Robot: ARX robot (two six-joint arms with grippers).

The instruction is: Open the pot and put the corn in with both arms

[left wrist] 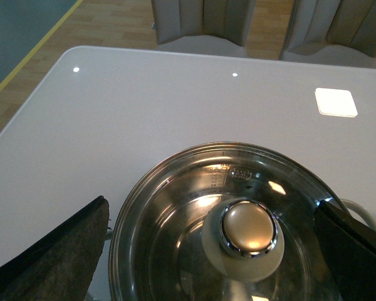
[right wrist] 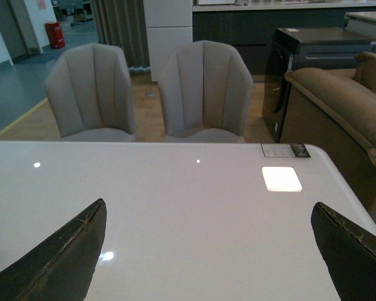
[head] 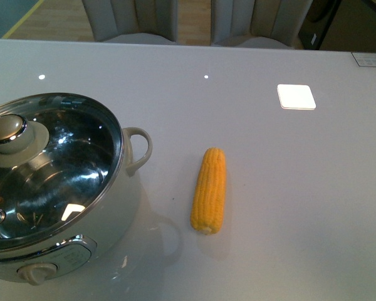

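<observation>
Seemingly slick and fragile, the lid on the pot wanted lifting by its knob, framed by the left gripper, jaws spread; the firm, light corn lay just beside the pot; the right gripper gaped too.

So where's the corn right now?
In the front view the corn lies flat on the white table, to the right of the pot and not touching it, nearest the pot's loop handle.
</observation>
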